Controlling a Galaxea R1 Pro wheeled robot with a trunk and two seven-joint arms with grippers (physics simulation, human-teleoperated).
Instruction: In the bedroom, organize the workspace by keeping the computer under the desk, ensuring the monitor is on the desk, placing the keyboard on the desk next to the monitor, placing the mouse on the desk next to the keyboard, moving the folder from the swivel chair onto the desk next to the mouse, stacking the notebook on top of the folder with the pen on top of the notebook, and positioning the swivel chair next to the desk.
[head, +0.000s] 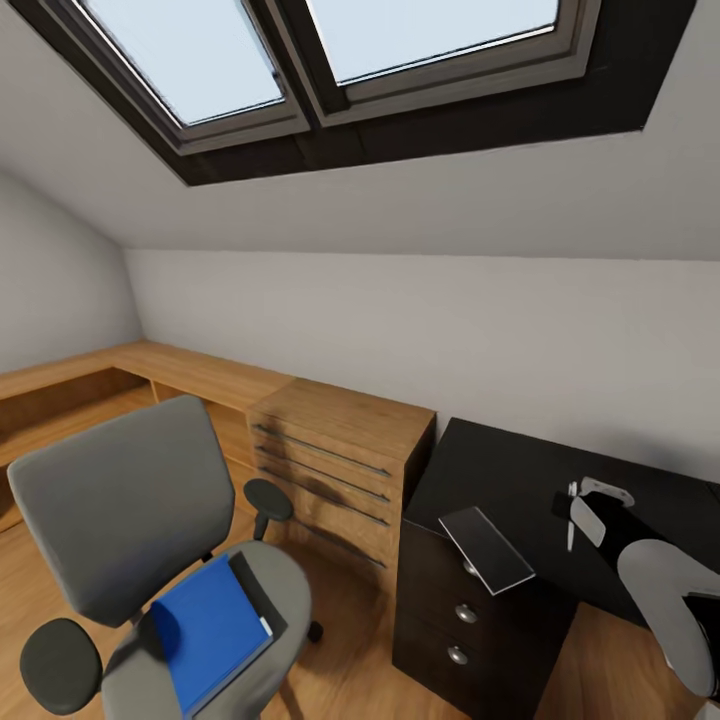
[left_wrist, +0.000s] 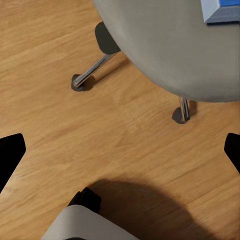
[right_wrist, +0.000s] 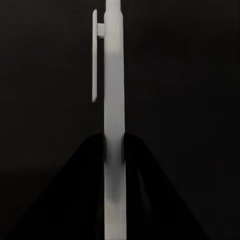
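Nearest you on the left, the swivel chair (head: 150, 560) stands on the wooden floor (left_wrist: 125, 145), its grey seat carrying the blue folder (head: 208, 630), which lies flat with a thin dark edge showing along its far right side; you cannot tell from here whether that edge is something lying under it. In the left wrist view you look down past the seat rim at 2 chrome base spokes with castors, and a corner of the folder sits well in from the seat's edge. Your left pincer (left_wrist: 120, 150) is spread wide over bare floor, its 2 black fingertips (left_wrist: 11, 150) at opposite edges of the view and nothing between them.

On the right, your right arm (head: 665, 610) reaches over the black bench (head: 500, 470). Your right pincer (right_wrist: 115, 165) is closed on the pen (right_wrist: 113, 100), the 2 dark fingers pressed against its white barrel from both sides, the clip standing off one side further along. In the head view the pen (head: 572, 515) hangs close above the bench top.

Just left of it, the notebook (head: 487, 549) lies on the bench near its front edge, above the dark drawer unit (head: 460, 620) with round silver knobs, one corner jutting past the edge.

Farther left, the light wooden dresser (head: 340, 460) stands touching the bench's left end, and a low wooden shelf runs along the far wall under the sloped ceiling and skylights (head: 330, 50).
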